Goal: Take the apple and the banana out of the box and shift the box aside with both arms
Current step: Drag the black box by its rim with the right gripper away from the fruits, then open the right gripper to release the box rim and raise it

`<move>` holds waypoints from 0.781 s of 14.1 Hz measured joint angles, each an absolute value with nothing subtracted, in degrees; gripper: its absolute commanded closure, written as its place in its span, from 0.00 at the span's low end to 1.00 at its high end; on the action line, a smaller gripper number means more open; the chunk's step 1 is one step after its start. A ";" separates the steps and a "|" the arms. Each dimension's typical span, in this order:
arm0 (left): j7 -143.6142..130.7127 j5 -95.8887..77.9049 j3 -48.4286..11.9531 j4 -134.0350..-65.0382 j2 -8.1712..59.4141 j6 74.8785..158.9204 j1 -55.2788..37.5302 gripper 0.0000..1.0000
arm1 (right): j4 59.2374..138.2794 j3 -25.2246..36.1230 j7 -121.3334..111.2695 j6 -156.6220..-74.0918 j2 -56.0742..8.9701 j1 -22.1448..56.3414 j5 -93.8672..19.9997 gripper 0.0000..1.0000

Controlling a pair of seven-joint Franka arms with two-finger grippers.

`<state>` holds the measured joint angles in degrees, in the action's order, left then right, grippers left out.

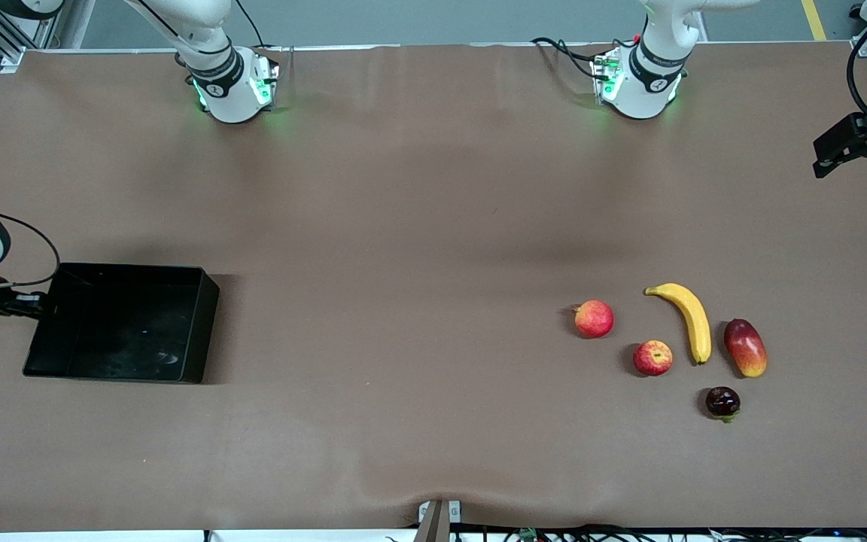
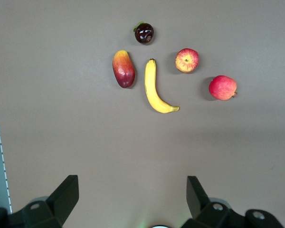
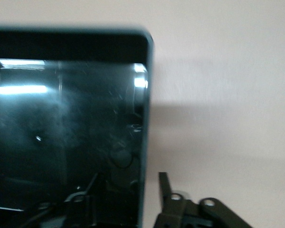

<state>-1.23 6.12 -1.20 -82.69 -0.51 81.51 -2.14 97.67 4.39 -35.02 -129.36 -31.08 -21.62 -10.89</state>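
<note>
The black box (image 1: 132, 267) sits at the right arm's end of the table. My right gripper (image 1: 31, 304) is low at its end wall. In the right wrist view the right gripper (image 3: 128, 187) straddles the box (image 3: 147, 95) wall, one finger inside and one outside. A gap shows beside the outer finger, so it is open. The yellow banana (image 1: 685, 316) and the red apple (image 1: 652, 357) lie at the left arm's end. My left gripper (image 1: 823, 159) hangs high there, open and holding nothing. The left wrist view shows the left gripper (image 2: 131, 185) above the bare table, short of the banana (image 2: 154, 88) and apple (image 2: 186, 60).
A pinkish-red round fruit (image 1: 594, 318), a red-yellow mango (image 1: 745, 347) and a small dark fruit (image 1: 722, 402) lie around the banana and apple. Brown cloth covers the table between the box and the fruits. The arms' bases (image 1: 234, 86) stand along the table edge farthest from the front camera.
</note>
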 measured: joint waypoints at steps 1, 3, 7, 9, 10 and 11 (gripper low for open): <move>-1.23 6.12 -1.20 -82.90 -0.56 81.52 -2.11 0.00 | 96.91 4.32 -35.00 -129.17 -30.02 -20.21 -10.90 0.00; -1.23 6.10 -1.20 -84.80 -1.56 83.07 -1.67 0.00 | 96.33 4.25 -34.87 -127.38 -27.10 -17.20 -10.90 0.00; -1.23 6.03 -1.21 -89.14 -4.60 85.48 -1.21 0.00 | 96.31 4.20 -32.63 -121.86 -21.24 -12.64 -10.91 0.00; -1.19 6.03 -1.24 -89.30 -4.75 85.68 -1.22 0.00 | 96.34 4.21 -30.03 -119.94 -19.14 -10.53 -10.92 0.00; -1.19 6.03 -1.24 -89.31 -4.74 85.82 -1.22 0.00 | 96.34 4.21 -27.95 -118.22 -18.04 -9.50 -10.92 0.00; -1.18 6.03 -1.24 -89.31 -4.74 85.91 -1.22 0.00 | 96.33 4.20 -25.44 -115.62 -16.82 -8.62 -10.92 0.00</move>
